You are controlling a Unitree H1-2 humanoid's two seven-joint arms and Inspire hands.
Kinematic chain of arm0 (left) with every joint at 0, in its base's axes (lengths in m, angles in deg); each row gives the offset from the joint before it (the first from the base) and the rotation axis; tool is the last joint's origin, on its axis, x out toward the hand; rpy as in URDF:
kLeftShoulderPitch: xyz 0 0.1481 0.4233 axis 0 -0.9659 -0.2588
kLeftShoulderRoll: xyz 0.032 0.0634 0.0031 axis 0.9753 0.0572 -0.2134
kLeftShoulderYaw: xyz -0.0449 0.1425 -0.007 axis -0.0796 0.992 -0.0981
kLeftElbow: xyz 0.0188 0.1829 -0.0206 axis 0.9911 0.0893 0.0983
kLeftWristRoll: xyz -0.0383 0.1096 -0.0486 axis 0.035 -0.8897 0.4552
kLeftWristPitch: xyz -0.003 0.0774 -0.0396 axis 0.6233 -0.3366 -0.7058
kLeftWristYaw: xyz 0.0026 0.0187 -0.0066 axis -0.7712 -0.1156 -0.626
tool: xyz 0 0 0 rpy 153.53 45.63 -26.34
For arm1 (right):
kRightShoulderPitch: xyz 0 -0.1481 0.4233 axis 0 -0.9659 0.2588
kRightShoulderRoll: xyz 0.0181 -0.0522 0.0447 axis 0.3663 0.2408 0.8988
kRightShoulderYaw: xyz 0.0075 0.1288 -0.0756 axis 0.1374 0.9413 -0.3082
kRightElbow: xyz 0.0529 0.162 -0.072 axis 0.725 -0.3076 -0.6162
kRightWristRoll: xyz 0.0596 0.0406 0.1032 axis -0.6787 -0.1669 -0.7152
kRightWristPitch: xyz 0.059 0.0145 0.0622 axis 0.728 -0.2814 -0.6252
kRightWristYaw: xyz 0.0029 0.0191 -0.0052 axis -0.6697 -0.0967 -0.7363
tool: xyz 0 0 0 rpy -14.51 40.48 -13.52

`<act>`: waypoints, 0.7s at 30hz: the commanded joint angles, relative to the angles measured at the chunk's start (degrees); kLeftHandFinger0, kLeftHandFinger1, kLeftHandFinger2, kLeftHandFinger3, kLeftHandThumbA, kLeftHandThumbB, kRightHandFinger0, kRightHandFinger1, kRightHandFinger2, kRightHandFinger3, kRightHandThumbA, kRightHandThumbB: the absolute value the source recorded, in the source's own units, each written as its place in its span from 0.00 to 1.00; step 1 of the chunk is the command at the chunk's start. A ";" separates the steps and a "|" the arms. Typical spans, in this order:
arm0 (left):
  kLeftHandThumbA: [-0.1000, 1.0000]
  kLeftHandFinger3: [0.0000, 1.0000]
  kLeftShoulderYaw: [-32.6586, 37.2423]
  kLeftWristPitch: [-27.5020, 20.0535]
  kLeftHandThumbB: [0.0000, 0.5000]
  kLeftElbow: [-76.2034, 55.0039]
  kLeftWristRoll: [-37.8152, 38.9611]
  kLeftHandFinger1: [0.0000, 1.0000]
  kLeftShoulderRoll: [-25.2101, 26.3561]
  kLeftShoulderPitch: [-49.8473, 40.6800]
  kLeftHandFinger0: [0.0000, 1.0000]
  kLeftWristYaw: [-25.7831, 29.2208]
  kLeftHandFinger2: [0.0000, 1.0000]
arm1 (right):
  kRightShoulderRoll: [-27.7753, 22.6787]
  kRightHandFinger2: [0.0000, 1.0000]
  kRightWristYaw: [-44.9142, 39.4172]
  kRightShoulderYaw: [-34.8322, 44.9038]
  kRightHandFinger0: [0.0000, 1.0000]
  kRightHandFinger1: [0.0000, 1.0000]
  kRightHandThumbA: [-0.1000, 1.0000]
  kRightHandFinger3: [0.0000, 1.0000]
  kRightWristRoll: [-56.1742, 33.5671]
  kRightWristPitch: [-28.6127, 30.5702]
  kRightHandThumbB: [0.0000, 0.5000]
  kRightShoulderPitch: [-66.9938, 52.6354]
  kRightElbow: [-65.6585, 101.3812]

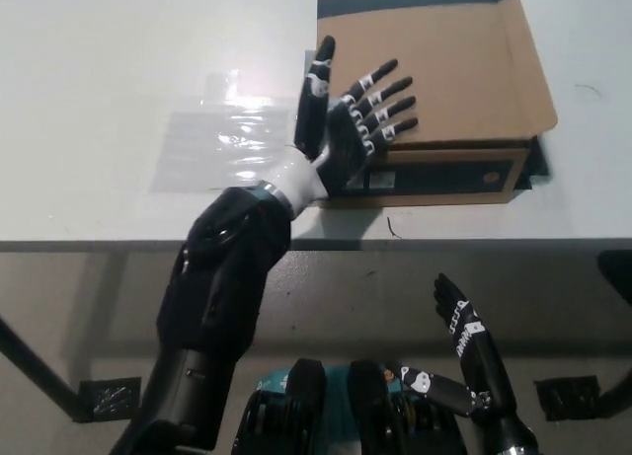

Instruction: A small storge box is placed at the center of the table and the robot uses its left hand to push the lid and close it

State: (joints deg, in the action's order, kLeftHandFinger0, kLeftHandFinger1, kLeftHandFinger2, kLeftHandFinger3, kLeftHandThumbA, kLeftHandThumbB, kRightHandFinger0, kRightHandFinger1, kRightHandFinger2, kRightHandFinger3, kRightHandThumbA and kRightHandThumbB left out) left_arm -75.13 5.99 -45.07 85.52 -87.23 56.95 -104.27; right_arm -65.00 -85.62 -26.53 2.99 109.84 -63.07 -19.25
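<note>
No legible text; labels on the storage box [434,80] front too blurred.

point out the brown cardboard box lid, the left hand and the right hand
brown cardboard box lid [464,70], head view, bare middle of the flat top
left hand [346,129], head view, back of the palm
right hand [469,351], head view, middle of the hand below the table edge

Place: a lab or test room, as far as the view tells.
Tabletop [118,70]: plain white and bare, with a glossy glare patch.
Floor [89,307]: smooth grey, with dark square markers [107,396] stuck on it.
Furnishings: no homely items in view.
</note>
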 commanded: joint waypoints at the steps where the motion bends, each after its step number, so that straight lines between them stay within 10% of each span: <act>1: 1.00 1.00 1.38 6.31 0.81 -14.51 3.82 1.00 0.95 -1.12 1.00 -3.30 1.00 | -0.34 1.00 -0.40 -0.45 1.00 1.00 1.00 1.00 -0.19 2.85 0.71 1.10 2.08; 9: 1.00 1.00 7.64 8.55 0.84 -50.40 3.64 1.00 7.93 -11.60 1.00 -4.46 1.00 | -0.46 1.00 -0.72 0.15 1.00 1.00 1.00 1.00 -0.88 2.85 0.70 1.41 2.33; 21: 1.00 1.00 9.26 -18.69 0.69 -50.62 -21.77 1.00 16.12 -36.72 1.00 -2.96 1.00 | 0.45 1.00 -1.15 0.24 1.00 1.00 1.00 1.00 -1.84 2.85 0.65 -0.34 5.86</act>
State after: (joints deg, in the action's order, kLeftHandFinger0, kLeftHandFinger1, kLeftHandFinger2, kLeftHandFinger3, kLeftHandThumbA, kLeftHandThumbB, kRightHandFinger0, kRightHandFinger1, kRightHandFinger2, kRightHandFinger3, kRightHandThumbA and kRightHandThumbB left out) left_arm -68.44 4.96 -90.46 80.90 -75.99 28.29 -105.47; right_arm -64.99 -85.69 -26.35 2.75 109.82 -63.24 -18.90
